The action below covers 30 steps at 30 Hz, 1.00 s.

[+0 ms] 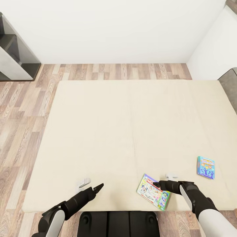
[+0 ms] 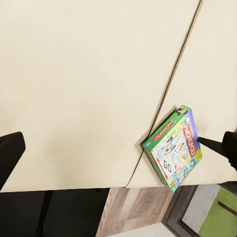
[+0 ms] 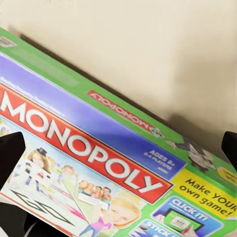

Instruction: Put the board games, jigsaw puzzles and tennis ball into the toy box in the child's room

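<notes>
Beige bed (image 1: 115,131), MONOPOLY box (image 1: 153,192) atop

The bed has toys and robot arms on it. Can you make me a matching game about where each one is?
Things:
1. Monopoly box
2. blue game box
3. left gripper
4. right gripper

Places:
A. off to the right on the bed, with nothing touching it
B. over bare mattress, near the front edge
C. right at the Monopoly box
D. near the front edge, beside the right gripper

Pairs: 1-D, 2-A, 3-B, 4-C
</notes>
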Available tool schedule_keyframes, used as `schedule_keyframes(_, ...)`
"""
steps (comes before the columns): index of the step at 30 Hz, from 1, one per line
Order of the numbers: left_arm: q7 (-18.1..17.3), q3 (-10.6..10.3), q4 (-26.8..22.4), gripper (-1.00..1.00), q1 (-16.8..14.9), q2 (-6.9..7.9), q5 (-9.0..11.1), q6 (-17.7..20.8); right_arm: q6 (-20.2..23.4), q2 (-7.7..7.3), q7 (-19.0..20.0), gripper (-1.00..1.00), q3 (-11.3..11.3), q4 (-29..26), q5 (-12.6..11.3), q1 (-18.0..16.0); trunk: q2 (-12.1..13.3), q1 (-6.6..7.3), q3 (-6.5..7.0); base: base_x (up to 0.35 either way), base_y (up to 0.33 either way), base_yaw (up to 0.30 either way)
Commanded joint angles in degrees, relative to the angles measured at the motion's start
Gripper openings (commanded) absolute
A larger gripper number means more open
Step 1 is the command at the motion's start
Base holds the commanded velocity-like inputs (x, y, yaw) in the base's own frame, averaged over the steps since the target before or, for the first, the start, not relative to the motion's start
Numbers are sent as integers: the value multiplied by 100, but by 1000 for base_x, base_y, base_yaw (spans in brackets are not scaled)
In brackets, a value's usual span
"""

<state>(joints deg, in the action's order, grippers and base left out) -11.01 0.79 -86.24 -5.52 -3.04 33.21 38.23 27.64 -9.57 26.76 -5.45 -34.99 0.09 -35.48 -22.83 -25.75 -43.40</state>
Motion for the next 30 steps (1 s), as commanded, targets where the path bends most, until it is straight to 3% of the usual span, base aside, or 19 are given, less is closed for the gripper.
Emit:
schedule_keyframes(1,-6,9,-4,100,-2,-3,19,35,40,2,27,100,-22,-7,2,-1,-9,-3,-6,0,0,0)
schedule_keyframes(30,-7,9,0,100,-2,-3,19,39,40,6,28,100,-27,-8,0,-3,-9,-3,-6,0,0,0)
